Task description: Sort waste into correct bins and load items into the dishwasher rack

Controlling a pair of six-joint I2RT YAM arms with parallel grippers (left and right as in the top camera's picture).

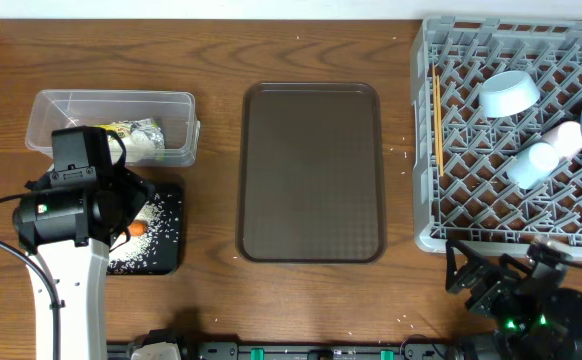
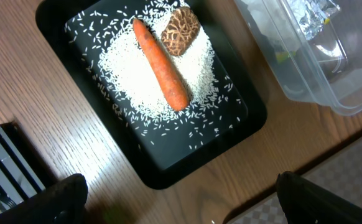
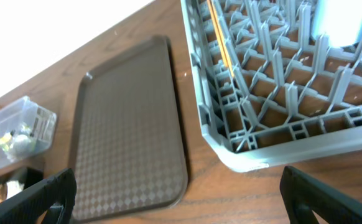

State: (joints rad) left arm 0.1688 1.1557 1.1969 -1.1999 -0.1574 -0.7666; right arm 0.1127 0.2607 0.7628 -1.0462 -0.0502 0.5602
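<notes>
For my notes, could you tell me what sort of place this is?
Likely a test bench staged for dish clearing: a grey dishwasher rack holding crockery, a brown serving tray, and a black tray of food scraps.

A robot lab staged as a canteen dish station: wood-grain bench (image 1: 211, 280), grey dishwasher rack (image 1: 423, 200), brown serving tray (image 1: 311, 170), two robot arms (image 1: 66, 270).

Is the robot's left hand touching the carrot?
Apart. The left wrist view shows the left gripper open, with a stretch of black tray between it and the carrot.
</notes>
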